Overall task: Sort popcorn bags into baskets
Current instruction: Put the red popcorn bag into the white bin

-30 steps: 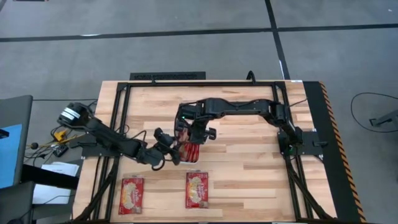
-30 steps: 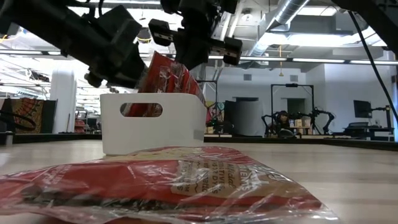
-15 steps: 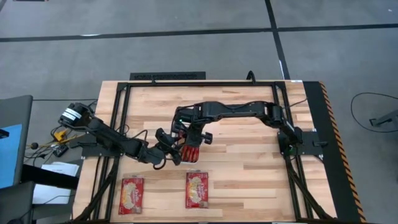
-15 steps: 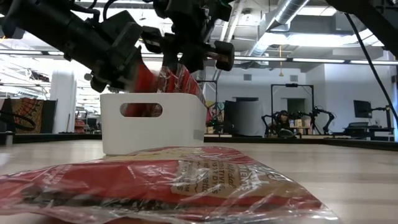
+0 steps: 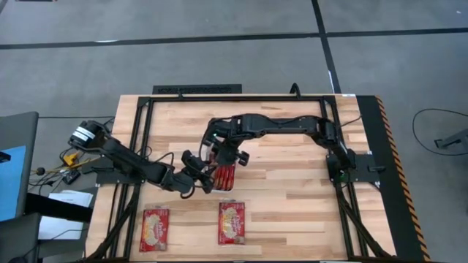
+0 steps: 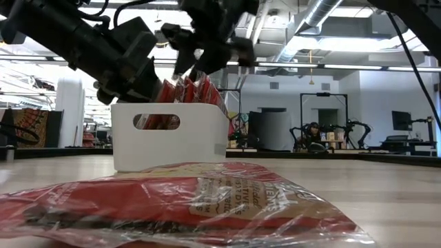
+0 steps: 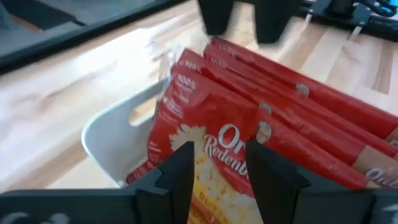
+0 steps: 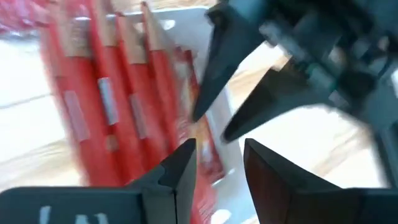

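Observation:
Several red popcorn bags (image 5: 224, 176) stand on edge in the white basket (image 6: 172, 145) at the table's middle. Their tops stick out above its rim (image 6: 189, 88). My left gripper (image 5: 204, 177) is at the basket's left end, low and nearly level. Its fingers (image 7: 180, 171) are apart in front of the nearest bag's face (image 7: 217, 134). My right gripper (image 5: 225, 155) hovers open just above the bags' tops (image 8: 106, 93), pointing steeply down with nothing between its fingers. Two more bags (image 5: 154, 228) (image 5: 231, 222) lie flat near the table's front edge. My left gripper has its fingertips level against the printed face (image 7: 214, 146) of the nearest bag in the basket, coming from the table's left. I cannot tell whether they touch it.
A black frame (image 5: 219, 98) runs around the wooden table top. The flat bag near the front edge (image 6: 179, 200) fills the foreground of the low view. Bare wood lies to the right of the basket (image 5: 292, 190).
My right gripper has opened and let go of a bag it held tilted above the basket. That bag now stands lower among the others. The right wrist has rolled and lifted slightly.

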{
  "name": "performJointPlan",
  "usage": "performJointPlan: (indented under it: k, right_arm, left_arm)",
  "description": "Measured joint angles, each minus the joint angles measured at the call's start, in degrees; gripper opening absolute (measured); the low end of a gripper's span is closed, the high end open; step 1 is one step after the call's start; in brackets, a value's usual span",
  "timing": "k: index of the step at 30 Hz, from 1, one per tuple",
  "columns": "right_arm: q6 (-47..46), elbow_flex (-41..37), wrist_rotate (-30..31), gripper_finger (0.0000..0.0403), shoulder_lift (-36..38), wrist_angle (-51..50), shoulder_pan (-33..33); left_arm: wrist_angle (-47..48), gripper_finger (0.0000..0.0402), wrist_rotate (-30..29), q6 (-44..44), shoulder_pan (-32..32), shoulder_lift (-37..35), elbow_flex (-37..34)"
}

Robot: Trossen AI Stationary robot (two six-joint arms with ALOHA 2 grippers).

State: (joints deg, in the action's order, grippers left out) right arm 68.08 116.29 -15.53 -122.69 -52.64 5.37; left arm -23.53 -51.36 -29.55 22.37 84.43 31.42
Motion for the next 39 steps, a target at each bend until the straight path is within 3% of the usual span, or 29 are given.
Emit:
performJointPlan:
  k: [7, 12, 14, 18, 21, 27, 32, 35, 39]
  right_arm:
    - [-10.31, 0.06, -5.46, 0.0110, 4.46, -8.43, 5.18]
    - [-16.20, -0.29, -15.77, 0.0070, 7.19, -13.68, 10.18]
    - [-17.74, -1.49, -18.29, 0.0054, 7.87, -13.26, 11.17]
    - [-20.48, -6.70, -18.64, 0.0022, 11.22, -10.31, 12.44]
    - [-22.38, -11.79, -18.53, 0.0007, 14.78, -7.56, 13.02]
    - [-31.57, -26.48, -13.53, 0.0012, 26.01, 5.70, 12.13]
    - [-40.24, -41.31, -9.30, 0.0006, 36.46, 18.72, 10.66]
    - [-45.92, -49.86, -6.36, 0.0011, 41.74, 27.31, 9.43]
    - [-51.50, -60.09, 4.63, 0.0021, 46.62, 39.57, 5.37]
  left_arm:
    - [3.77, 0.0132, -1.04, 4.94, 0.15, -7.45, -0.02]
    - [18.67, 0.0132, 0.00, -2.41, 1.83, -16.55, 0.11]
    - [28.37, 0.0132, 3.50, -9.33, 3.08, -20.72, -0.02]
    - [40.86, 0.0132, 17.78, -21.40, 4.72, -26.18, 0.00]
    - [43.26, 0.0132, 24.53, -25.36, 6.82, -27.09, 0.02]
    - [44.62, 0.0132, 29.61, -25.16, 11.33, -25.94, 0.01]
    - [46.07, 0.0132, 41.33, -26.50, 14.52, -24.33, 0.00]
    - [46.40, 0.0132, 45.48, -32.31, 15.90, -23.29, 0.00]
    - [47.10, 0.0132, 47.22, -43.55, 18.25, -21.10, 0.00]
